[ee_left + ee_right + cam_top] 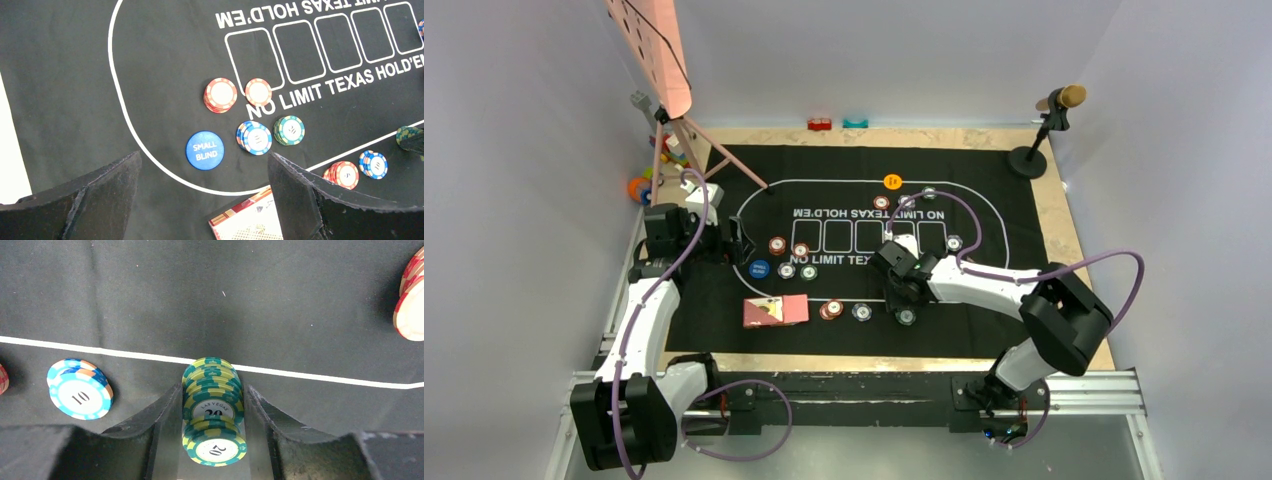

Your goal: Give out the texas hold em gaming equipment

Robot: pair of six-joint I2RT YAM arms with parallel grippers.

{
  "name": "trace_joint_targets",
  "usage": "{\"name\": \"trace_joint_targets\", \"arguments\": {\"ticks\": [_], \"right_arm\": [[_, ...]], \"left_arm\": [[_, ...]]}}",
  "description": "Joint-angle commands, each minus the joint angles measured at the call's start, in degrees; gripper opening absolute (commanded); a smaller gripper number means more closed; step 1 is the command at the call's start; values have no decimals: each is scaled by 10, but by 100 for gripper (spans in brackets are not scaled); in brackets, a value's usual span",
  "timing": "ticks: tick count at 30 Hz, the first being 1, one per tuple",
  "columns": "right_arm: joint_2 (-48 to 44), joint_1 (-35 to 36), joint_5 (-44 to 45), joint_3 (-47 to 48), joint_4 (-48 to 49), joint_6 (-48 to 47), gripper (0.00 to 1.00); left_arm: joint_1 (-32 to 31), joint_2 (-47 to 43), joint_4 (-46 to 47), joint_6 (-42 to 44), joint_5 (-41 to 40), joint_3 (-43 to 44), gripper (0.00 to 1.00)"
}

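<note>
My right gripper (214,390) is shut on a stack of green chips (213,402) standing on the black mat just below its white line; in the top view this gripper (900,296) is at the mat's front centre. A blue-grey chip stack (80,395) lies to its left. My left gripper (204,159) is open and empty, above the blue "SMALL BLIND" disc (205,150). Red (220,94), blue-grey (255,137) and green (290,129) stacks sit beyond it. Pinkish-red-backed cards (775,311) lie at the mat's front left. An orange disc (892,181) sits at the back.
A pink stand on a tripod (686,140) rises at the back left, with coloured toys (642,186) beside it. A microphone stand (1030,158) is at the back right. Small red (820,124) and teal (855,123) blocks lie by the far wall.
</note>
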Motion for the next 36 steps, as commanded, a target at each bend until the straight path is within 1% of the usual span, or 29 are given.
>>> {"name": "trace_joint_targets", "arguments": {"ticks": [1, 8, 11, 17, 21, 25, 33, 34, 36], "right_arm": [[-21, 3, 17, 26, -14, 4, 27], [-27, -7, 17, 51, -31, -6, 16], [-34, -30, 5, 58, -36, -11, 9], [-57, -113, 4, 55, -52, -25, 1], [-71, -165, 13, 42, -58, -21, 0], [-78, -193, 17, 27, -63, -3, 3], [-100, -239, 2, -13, -65, 15, 15], [-102, -245, 2, -14, -68, 18, 19], [-106, -261, -13, -17, -68, 21, 34]], "left_arm": [[2, -11, 13, 7, 11, -1, 100], [2, -13, 13, 6, 11, 0, 100], [2, -13, 13, 6, 11, 0, 100], [2, -14, 13, 6, 11, 0, 100], [2, -14, 13, 7, 12, 0, 100], [2, -14, 12, 7, 13, 0, 100], [2, -13, 11, 7, 15, 0, 100], [1, -13, 11, 7, 15, 1, 100], [1, -13, 11, 7, 15, 1, 100]]}}
